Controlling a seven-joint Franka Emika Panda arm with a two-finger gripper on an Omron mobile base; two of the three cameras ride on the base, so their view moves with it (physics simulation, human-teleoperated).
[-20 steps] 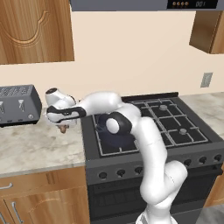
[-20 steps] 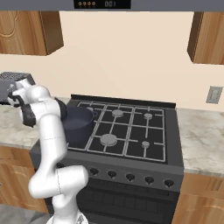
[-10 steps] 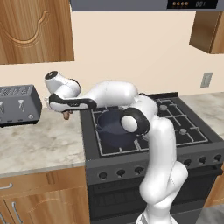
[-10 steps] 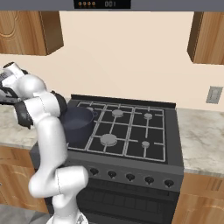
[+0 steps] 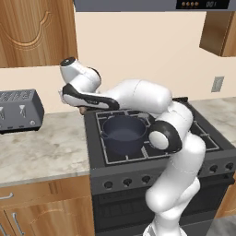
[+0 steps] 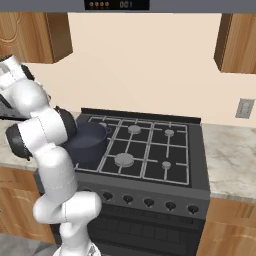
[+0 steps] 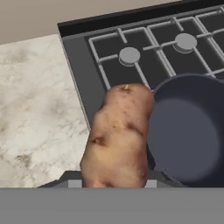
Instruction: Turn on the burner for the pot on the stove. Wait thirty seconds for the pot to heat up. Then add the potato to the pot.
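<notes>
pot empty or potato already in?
Empty. The pot shows a bare inside; the potato is in the claw, beside the rim, over the stove edge.

A grey toaster sits on the marble counter.

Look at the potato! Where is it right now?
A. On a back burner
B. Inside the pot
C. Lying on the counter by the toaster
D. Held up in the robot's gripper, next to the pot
D. In the hand view the potato sits clamped in the gripper, in the air over the stove's left side, beside the pot, which has nothing in it.
</notes>
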